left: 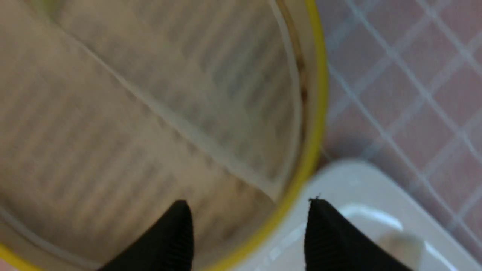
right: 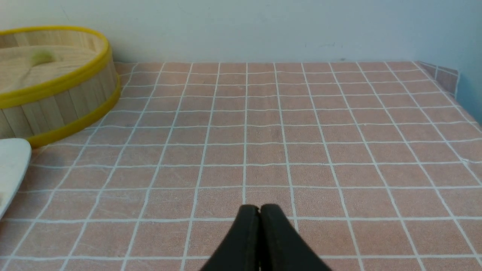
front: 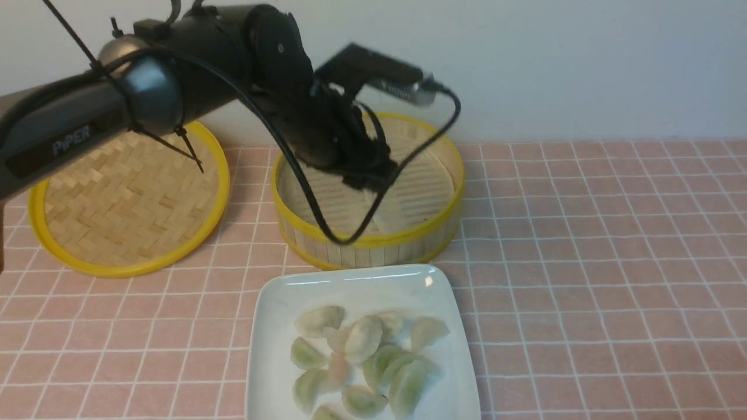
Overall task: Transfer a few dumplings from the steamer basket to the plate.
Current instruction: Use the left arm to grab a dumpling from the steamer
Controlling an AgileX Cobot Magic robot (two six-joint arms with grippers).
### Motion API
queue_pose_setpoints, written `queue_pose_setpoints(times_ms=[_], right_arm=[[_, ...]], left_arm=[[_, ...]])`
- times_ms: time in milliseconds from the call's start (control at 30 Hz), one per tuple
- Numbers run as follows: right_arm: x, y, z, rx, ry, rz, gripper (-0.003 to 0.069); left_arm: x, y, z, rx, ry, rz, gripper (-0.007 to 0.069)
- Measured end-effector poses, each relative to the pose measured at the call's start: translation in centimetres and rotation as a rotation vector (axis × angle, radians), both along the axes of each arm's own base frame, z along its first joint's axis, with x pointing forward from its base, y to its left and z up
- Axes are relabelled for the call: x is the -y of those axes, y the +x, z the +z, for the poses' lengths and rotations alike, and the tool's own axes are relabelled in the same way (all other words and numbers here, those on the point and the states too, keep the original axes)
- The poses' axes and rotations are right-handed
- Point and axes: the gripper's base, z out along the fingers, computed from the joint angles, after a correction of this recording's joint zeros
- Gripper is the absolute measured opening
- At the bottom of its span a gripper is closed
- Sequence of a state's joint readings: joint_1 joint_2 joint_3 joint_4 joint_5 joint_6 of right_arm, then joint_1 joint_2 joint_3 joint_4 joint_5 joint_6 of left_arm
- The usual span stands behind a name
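Note:
The steamer basket [front: 408,242] stands at mid-table. Its slotted floor looks bare where it shows. A small greenish spot [right: 41,57] lies at its far side, too blurred to name. Several dumplings [front: 362,341] lie piled on the white plate [front: 274,326] in front of the basket. My left gripper [front: 373,175] hangs over the basket's inside. In the left wrist view it [left: 247,203] is open and empty, above the basket's near rim [left: 316,113] and the plate's edge [left: 357,188]. My right gripper [right: 260,207] is shut and empty, low over bare table right of the basket [right: 64,101].
The flat woven lid [front: 128,198] with its yellow rim lies left of the basket, under my left arm. A pink tiled cloth [front: 583,262] covers the table. A wall runs behind. The table's right edge [right: 455,94] shows in the right wrist view.

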State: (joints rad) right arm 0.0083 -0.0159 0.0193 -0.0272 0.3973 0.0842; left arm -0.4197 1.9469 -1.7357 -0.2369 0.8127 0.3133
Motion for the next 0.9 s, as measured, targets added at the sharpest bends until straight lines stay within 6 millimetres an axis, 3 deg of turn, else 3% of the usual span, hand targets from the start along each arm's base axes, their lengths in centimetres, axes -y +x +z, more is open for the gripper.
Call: queue_pose_setpoints(times_ms=[67,167,233,367,467,567,600,633,733,900], right_arm=[[0.0,0.0,0.0,0.0,0.0,0.0,-0.0015],[0.0,0.0,0.0,0.0,0.0,0.0,-0.0015],[0.0,0.0,0.0,0.0,0.0,0.0,-0.0015],[0.0,0.0,0.0,0.0,0.0,0.0,-0.0015],[0.0,0.0,0.0,0.0,0.0,0.0,-0.0015],[0.0,0.0,0.0,0.0,0.0,0.0,-0.0015],[0.0,0.0,0.0,0.0,0.0,0.0,-0.0015],[0.0,0.0,0.0,0.0,0.0,0.0,-0.0015],[0.0,0.0,0.0,0.0,0.0,0.0,-0.0015],[0.0,0.0,0.0,0.0,0.0,0.0,-0.0015]], left_arm=[[-1.2,2.5,1.9,0.069,-0.036,0.044,0.0143],[-2.5,5.7,2.4,0.084,-0.076,0.07,0.0026],[-3.0,7.7,1.6,0.078,-0.094,0.056,0.0003],[-3.3,11.4,-2.0,0.083,-0.126,-0.006,-0.0006],[-3.1,12.6,-4.0,0.094,-0.133,-0.038,0.0003],[-2.7,14.1,-7.4,0.121,-0.108,-0.086,0.0077],[-2.7,14.1,-7.6,0.122,-0.106,-0.088,0.0077],[-2.6,14.6,-9.2,0.129,-0.093,-0.099,0.0139],[-2.6,15.3,-11.7,0.152,-0.078,-0.092,0.0267],[-2.7,16.3,-14.2,0.192,-0.077,-0.051,0.043]])
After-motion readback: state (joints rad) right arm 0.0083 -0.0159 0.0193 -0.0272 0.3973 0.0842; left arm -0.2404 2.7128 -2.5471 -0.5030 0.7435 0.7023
